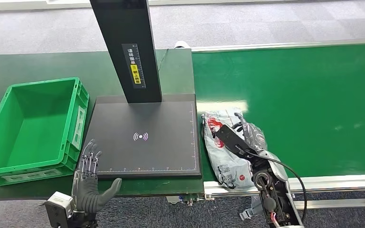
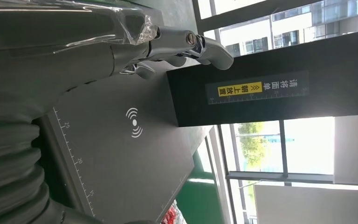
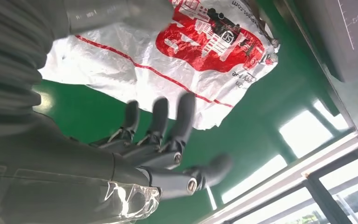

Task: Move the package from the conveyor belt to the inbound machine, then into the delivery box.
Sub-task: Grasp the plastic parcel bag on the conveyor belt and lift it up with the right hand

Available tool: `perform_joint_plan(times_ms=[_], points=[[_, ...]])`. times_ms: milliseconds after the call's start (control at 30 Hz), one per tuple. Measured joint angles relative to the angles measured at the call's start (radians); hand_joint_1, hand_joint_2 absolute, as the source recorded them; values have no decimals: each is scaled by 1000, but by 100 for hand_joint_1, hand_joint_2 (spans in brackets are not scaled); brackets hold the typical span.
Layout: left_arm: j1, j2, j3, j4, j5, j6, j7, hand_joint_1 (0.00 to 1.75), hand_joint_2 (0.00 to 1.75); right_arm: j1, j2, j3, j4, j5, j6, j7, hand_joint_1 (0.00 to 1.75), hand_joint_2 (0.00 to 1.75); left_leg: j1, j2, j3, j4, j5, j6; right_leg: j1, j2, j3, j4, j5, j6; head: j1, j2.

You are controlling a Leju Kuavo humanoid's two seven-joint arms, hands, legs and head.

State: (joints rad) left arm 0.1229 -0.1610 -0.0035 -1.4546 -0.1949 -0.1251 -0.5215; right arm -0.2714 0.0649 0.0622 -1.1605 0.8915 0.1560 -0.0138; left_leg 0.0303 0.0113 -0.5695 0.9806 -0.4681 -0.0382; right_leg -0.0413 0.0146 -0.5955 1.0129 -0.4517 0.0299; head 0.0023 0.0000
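White-and-red package (image 1: 223, 152) lies flat on the green conveyor belt (image 1: 313, 104), at its near edge just beside the black inbound machine (image 1: 145, 142); right hand (image 1: 247, 137) sits over the package's right side, fingers (image 3: 161, 119) spread and extended, holding nothing, though actual contact with the bag cannot be judged. Left hand (image 1: 89, 183) hangs released with fingers apart at the front edge of the bench (image 1: 38, 64), near the scanner plate's front left corner. Green delivery box (image 1: 33, 128) stands on the bench left of the machine.
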Motion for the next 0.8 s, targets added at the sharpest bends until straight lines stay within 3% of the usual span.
perform_joint_plan(times_ms=[133, 400, 800], points=[[-15, -3, -2, 5, -2, 0, -2, 0, 175, -28, 3, 29, 57, 62, 55, 57, 0, 175, 0, 0, 0, 0, 0, 0, 0, 0, 0, 0, 0, 0, 0, 0], [-55, -7, -18, 42, 3, 21, -15, 0, 175, -106, 17, 93, 303, 99, 68, 136, 0, 175, 0, 0, 0, 0, 0, 0, 0, 0, 0, 0, 0, 0, 0, 0], [-69, -6, -28, 69, 17, 33, -17, 0, 175, -181, 18, 94, 525, 47, 79, 120, 0, 175, 0, 0, 4, 0, 0, 0, 0, 0, 4, 0, 0, 0, 0, 0]])
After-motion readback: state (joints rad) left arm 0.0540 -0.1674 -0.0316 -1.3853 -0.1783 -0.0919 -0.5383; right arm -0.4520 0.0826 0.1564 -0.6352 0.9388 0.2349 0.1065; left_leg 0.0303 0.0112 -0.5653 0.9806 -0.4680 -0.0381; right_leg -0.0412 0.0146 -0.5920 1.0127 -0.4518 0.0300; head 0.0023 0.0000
